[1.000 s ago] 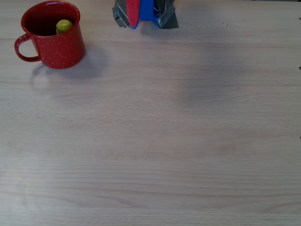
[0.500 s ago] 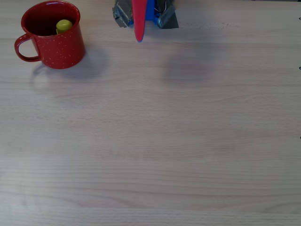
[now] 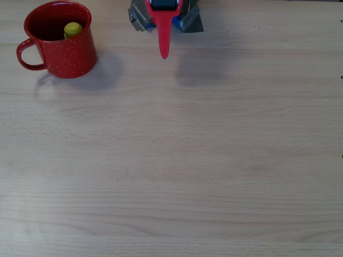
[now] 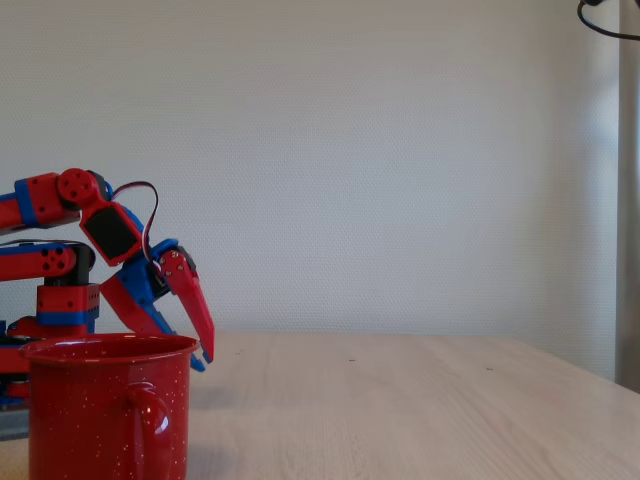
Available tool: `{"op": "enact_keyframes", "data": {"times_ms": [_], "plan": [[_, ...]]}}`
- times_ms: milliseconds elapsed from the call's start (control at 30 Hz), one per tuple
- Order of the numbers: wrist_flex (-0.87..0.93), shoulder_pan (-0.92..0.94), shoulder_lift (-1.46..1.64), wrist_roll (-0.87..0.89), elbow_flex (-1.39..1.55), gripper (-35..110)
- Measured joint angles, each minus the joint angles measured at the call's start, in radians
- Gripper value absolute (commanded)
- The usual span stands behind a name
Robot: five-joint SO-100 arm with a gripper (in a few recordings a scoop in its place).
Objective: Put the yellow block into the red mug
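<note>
Already we see the small yellow plastic block [image 3: 73, 29] inside the speckled red enamel mug [image 3: 64, 53] at the pale wooden table's [image 3: 214, 160] far-left corner, while our red-and-blue gripper [image 4: 200, 355] hangs empty, jaws shut.

Yellow block [image 3: 73, 29] inside red mug [image 3: 64, 51]. Gripper [image 3: 164, 45] well right of mug, above table [image 3: 193, 160]; jaws apparently together.

There is 1 red mug [image 3: 59, 40] with 1 loop handle [image 3: 28, 55], and 1 yellow block [image 3: 73, 29] lying inside it. 1 gripper [image 4: 195, 335] with 1 red finger and 1 blue finger hangs over 1 wooden table [image 3: 182, 160].
</note>
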Motion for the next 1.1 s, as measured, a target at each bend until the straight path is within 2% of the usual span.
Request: {"op": "enact_keyframes", "data": {"times_ms": [600, 1100], "plan": [[0.005, 0.034, 0.0, 0.08, 0.006, 3], [0.005, 0.034, 0.0, 0.08, 0.006, 2]]}}
